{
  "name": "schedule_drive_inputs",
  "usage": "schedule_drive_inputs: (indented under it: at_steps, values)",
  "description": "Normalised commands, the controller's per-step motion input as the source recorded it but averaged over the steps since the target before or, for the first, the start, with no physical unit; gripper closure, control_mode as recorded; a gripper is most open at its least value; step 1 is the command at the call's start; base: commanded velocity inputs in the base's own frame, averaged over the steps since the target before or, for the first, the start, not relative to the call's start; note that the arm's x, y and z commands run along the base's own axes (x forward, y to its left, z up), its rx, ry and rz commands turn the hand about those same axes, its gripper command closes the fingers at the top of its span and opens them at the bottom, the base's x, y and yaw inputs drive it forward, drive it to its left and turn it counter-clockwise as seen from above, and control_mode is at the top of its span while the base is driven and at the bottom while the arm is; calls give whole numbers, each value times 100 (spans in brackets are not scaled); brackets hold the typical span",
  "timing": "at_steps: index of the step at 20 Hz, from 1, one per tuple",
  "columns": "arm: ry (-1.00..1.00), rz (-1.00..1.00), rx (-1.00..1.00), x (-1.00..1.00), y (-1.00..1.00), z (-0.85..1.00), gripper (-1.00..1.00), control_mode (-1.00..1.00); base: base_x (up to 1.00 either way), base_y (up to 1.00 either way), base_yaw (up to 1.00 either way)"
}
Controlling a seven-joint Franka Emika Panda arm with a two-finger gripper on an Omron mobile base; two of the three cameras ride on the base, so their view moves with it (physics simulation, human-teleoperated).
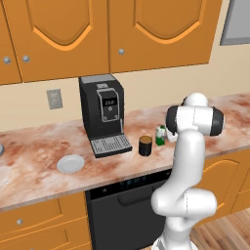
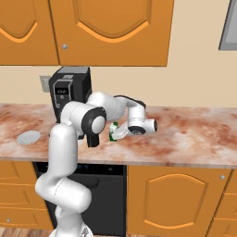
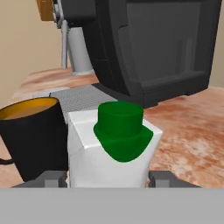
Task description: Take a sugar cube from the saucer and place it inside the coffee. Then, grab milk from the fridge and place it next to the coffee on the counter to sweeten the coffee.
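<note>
Milk (image 3: 111,153) between tool (image 2: 117,133) fingers, beside coffee (image 3: 33,135) (on counter (image 1: 44,151))

White milk carton (image 3: 109,148) with green cap, black coffee cup (image 3: 33,135) brownish on top, black coffee machine (image 1: 102,112), reddish-cream marbled counter (image 1: 34,146).

coffee machine (image 1: 103,114) | wall outlet (image 1: 54,99) | dishwasher (image 1: 128,210) | upper cabinets (image 1: 122,34)

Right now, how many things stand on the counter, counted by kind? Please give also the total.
Coffee machine: 1
Coffee cup: 1
Milk carton: 1, between the fingers of the gripper
Saucer: 1
Pale grey cylinder: 1
Total: 5
</note>
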Motion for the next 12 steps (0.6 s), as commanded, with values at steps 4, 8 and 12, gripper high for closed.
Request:
schedule_drive_inputs:
  at_steps: [4, 8, 12]
  values:
    - [3, 2, 0, -2, 0, -5, -100, -100, 0, 0, 0]
    - [5, 0, 0, -8, 2, -4, -100, -100, 0, 0, 0]
    - [0, 0, 0, -4, 0, 6, -100, -100, 0, 0, 0]
